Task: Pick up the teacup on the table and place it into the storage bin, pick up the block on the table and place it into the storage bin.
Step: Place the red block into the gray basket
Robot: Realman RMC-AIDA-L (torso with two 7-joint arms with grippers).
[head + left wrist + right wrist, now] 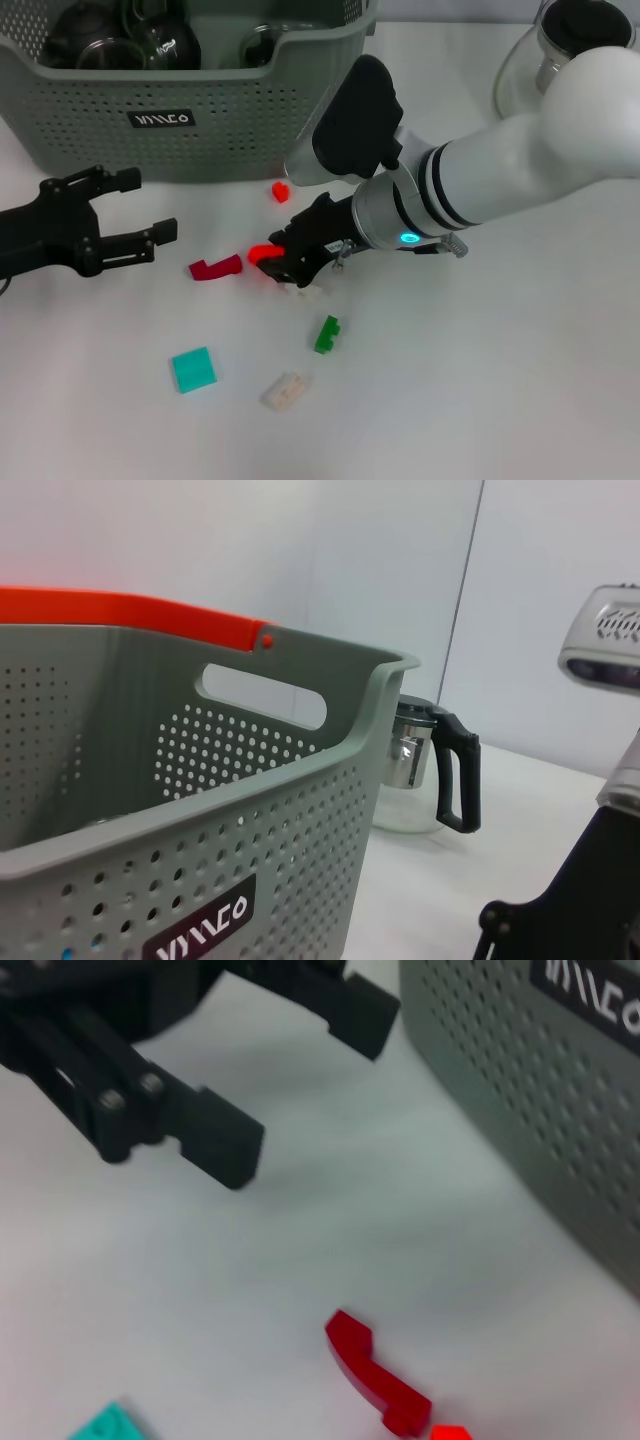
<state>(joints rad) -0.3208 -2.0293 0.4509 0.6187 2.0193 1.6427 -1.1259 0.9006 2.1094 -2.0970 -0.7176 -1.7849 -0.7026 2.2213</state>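
Storage bin: you have the grey-green perforated storage bin [200,90] across the upper left of the head frame, its black label [161,119] facing you; dark glassware sits inside, though you cannot pick out a teacup for certain.

Right gripper: your right gripper [285,255] is near the centre of the frame, low over the counter [500,380], with a bright orange-red block [262,254] at its tip. The jaws look pinched on that block, but the black fingers hide the actual contact.

Left gripper: your left gripper [130,215] sits at the left edge of the frame, below the bin's front wall, jaws spread with nothing between them. In the right wrist view the same gripper [290,1080] shows its two black fingers [215,1145] well apart above bare counter.

Loose blocks: a dark red curved block [215,267] lies just left of the right gripper's tip; a small red block [280,190] lies near the bin's front wall; a green block [327,334], a teal square block [192,369] and a pale cream block [286,390] lie in the lower centre of the frame, apart from each other.

Glass jug: a glass jug [560,50] with a black handle stands in the upper right corner, to the right of the bin.
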